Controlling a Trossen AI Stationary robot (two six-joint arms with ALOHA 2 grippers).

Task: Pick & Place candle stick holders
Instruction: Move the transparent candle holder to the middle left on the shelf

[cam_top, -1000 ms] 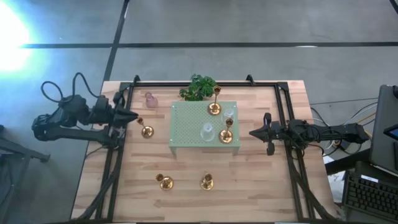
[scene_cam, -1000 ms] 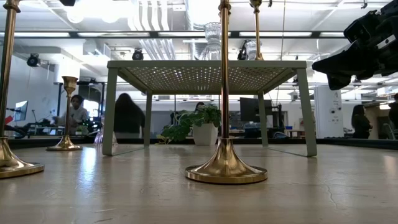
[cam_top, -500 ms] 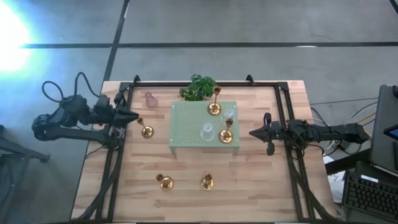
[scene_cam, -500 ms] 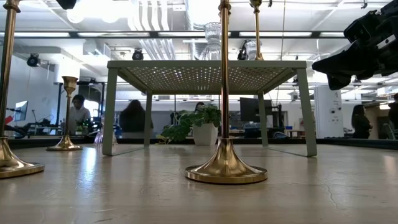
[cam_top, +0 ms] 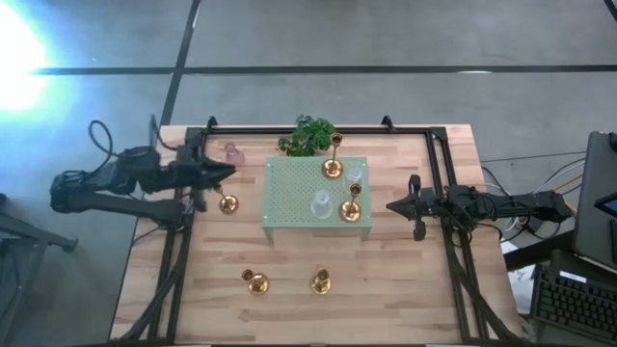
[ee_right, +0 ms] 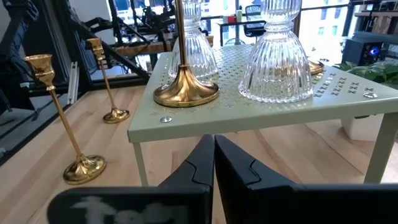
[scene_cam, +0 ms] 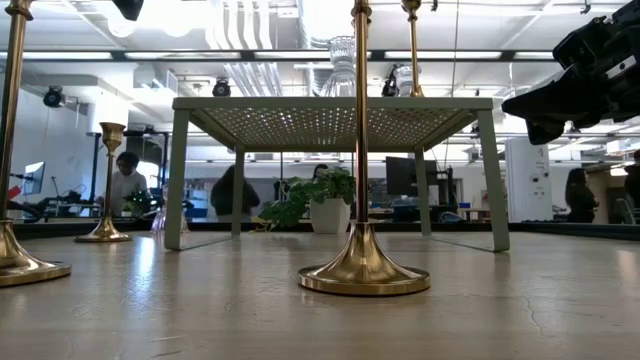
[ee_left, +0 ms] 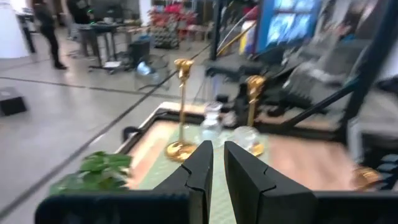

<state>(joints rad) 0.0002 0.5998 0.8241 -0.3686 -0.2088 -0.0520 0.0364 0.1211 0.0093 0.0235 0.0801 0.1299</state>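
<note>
A: L claw (cam_top: 228,172) status?
B: Nearly pressed together, empty, above the gold holder (cam_top: 228,204) on the bench (cam_top: 289,289), prob. lining up.
A: R claw (cam_top: 391,205)?
B: Pressed together, empty, beside the stand (cam_top: 289,198) w/ four holders; waiting.

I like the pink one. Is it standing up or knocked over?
Cannot tell: the pink glass holder is only a small blur from above.

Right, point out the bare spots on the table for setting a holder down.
Bare wood lies between the green stand and the two front gold holders, and along the front right edge of the table. The stand top is crowded: two gold holders and two glass ones.
</note>
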